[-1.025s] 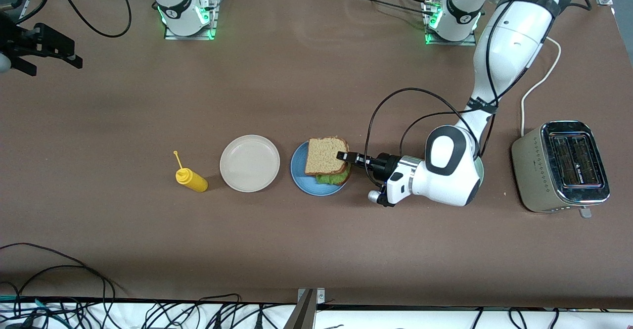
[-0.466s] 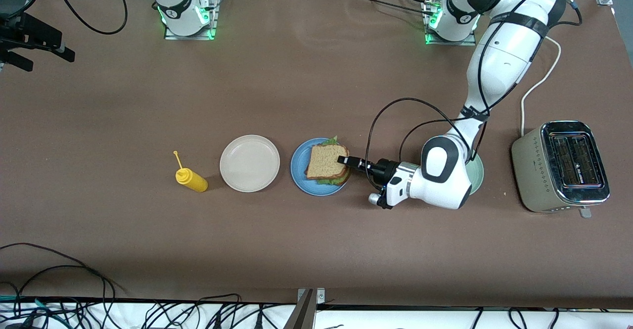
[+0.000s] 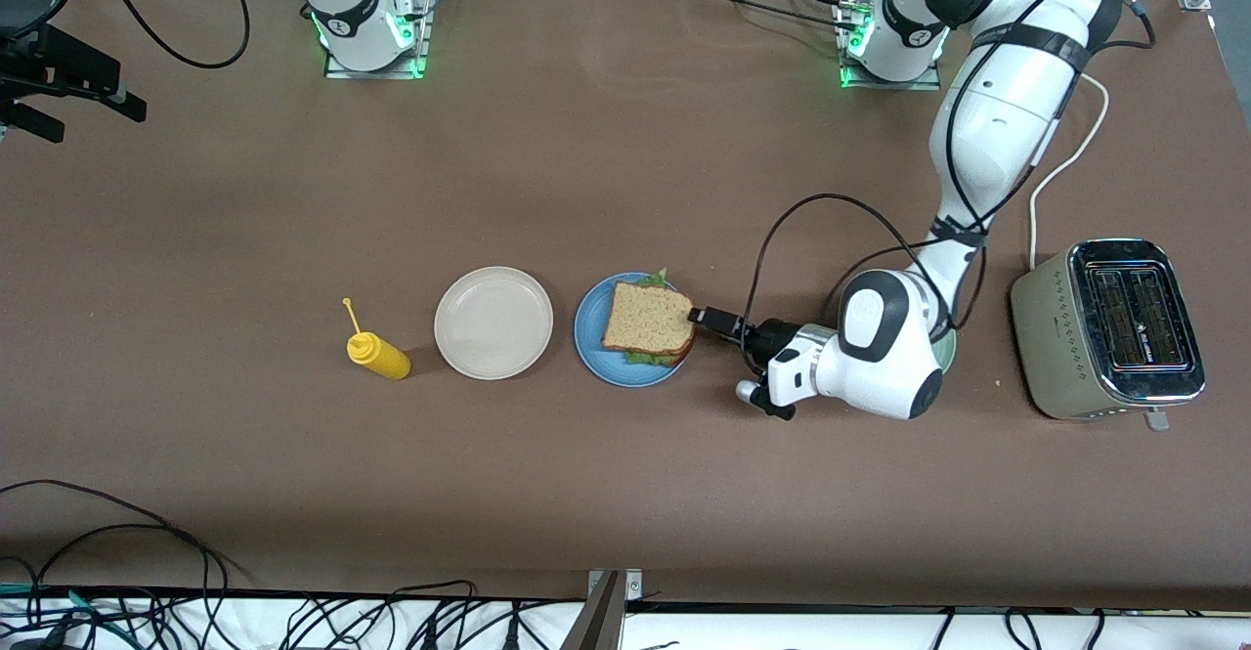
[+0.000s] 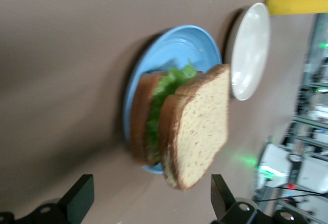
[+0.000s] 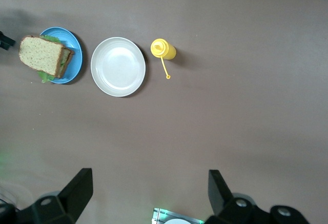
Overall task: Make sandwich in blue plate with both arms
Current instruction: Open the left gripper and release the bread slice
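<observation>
Sandwich (image 3: pixel 648 323) sits assembled on the blue plate (image 3: pixel 592 337): two brown bread slices stacked with ruffled green lettuce (image 4: pixel 163 97) between them, a frill of leaf showing at the edge nearest the front camera and another at the edge toward the robots' bases. In the left wrist view the top slice (image 4: pixel 199 125) looks shifted off the lower one, overhanging the plate rim, though the slanted angle may exaggerate this.

Just beside the sandwich, on the side toward the left arm's end of the table, is the left gripper (image 3: pixel 711 319), low over the table at the plate's edge. Its jaws stand wide apart and hold nothing; the bread lies straight ahead of them, the stack's flat faces level with the table. Any withdrawal would run along that same line, away from the plate toward the left arm's end.

The right gripper (image 3: pixel 61 83) waits high over the right arm's end of the table, well apart from the food, its fingers spread and empty.

Beside the blue plate, toward the right arm's end, the beige-white plate (image 3: pixel 494 323) holds nothing, and next to it lies a yellow squeeze bottle (image 3: pixel 378 355). A pale green plate (image 3: pixel 946 348) is mostly hidden under the left arm, its contents unseen. The toaster (image 3: pixel 1110 327) stands near the left arm's end with nothing visible in its slots.
</observation>
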